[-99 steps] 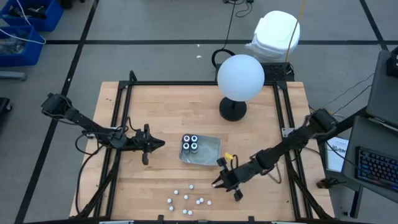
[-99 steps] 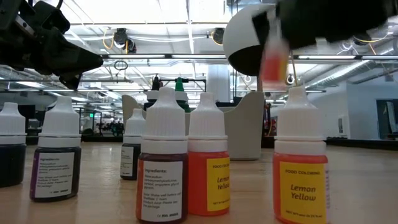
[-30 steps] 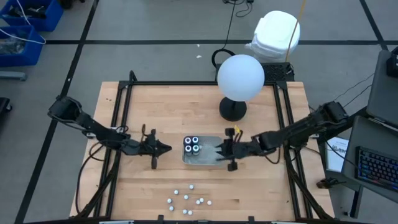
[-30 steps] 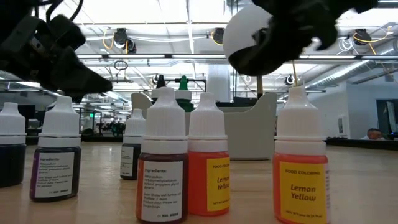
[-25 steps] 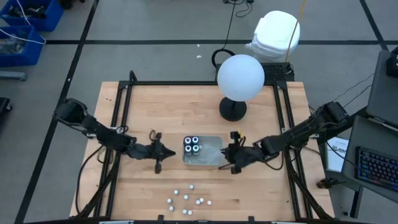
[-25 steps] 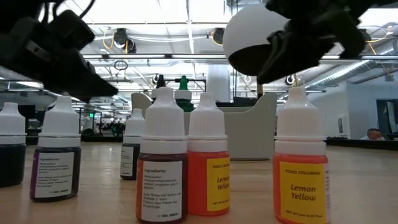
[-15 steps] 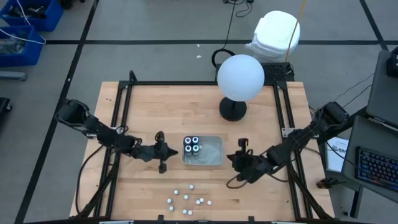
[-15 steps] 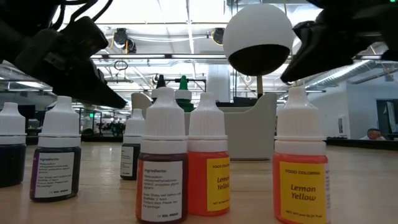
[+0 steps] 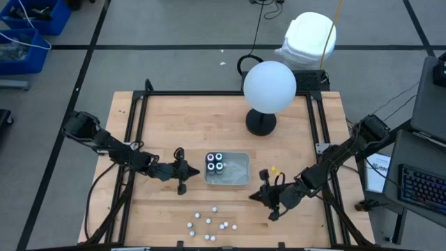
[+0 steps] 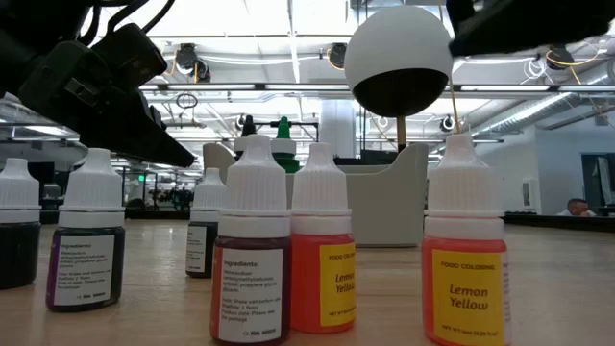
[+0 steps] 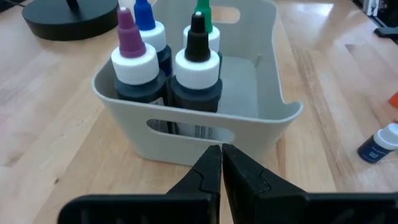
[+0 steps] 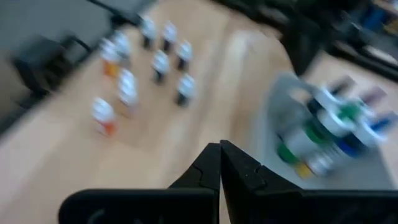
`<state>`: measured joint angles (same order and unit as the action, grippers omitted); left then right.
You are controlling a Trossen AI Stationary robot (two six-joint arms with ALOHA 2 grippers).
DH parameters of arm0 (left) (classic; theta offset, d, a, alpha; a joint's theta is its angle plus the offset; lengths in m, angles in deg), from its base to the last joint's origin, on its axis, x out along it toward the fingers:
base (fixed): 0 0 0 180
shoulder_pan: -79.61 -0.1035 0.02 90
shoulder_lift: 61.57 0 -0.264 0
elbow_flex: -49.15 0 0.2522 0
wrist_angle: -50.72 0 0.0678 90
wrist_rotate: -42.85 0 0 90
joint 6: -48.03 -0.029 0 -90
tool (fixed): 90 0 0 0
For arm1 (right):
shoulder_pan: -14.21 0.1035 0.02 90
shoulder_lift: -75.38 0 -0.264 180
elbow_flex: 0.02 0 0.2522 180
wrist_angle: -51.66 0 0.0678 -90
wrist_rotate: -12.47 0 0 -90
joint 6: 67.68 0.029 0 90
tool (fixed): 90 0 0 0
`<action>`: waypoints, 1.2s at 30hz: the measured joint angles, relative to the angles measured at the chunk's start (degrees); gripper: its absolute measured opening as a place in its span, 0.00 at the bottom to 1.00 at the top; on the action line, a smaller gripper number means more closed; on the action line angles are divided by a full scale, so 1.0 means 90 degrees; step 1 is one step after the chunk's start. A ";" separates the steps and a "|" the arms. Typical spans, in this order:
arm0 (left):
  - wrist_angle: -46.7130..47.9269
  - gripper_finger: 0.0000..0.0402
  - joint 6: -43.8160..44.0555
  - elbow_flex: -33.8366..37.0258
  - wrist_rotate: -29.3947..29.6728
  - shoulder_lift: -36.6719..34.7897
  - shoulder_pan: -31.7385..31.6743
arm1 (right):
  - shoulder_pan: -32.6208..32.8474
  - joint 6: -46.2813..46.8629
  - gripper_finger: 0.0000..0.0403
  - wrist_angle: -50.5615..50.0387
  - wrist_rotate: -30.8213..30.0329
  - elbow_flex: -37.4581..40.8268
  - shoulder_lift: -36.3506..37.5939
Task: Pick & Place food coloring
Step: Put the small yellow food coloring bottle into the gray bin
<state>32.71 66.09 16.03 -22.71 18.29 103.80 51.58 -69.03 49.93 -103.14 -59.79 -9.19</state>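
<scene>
Tabletop (image 9: 293, 146) of pale wood is seen from above, with a white globe lamp (image 9: 270, 86) on a dark round base toward its far edge. At the middle, a pale shallow bin (image 9: 237, 169) is set, and four capped food coloring bottles (image 9: 214, 162) are held upright in its left end. About ten more small bottles (image 9: 209, 223) are gathered on the bare wood near the front edge, well apart from the bin. The left claw (image 9: 182, 171) is placed just beside the bin's left wall, fingers pressed together and empty. The right claw (image 9: 268, 198) is found right of the bin, toward the front, likewise closed on nothing.
</scene>
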 joint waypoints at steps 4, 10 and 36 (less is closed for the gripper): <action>-0.0153 0.06 -0.0294 -0.0002 0.0002 0.0000 0.0000 | 0.0070 -0.0139 0.00 0.1236 0.0607 -0.0022 -0.0389; -0.0180 0.06 -0.0357 -0.0002 0.0004 -0.0005 0.0000 | 0.0152 -0.0129 0.00 0.1282 0.1183 -0.0696 -0.1266; -0.0163 0.06 -0.0255 -0.0002 0.0005 -0.0005 0.0000 | 0.0275 0.0750 0.34 0.0828 0.0862 -0.1731 -0.2754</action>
<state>31.24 63.80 16.01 -22.66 18.24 103.80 54.05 -62.28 57.38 -95.38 -75.37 -33.98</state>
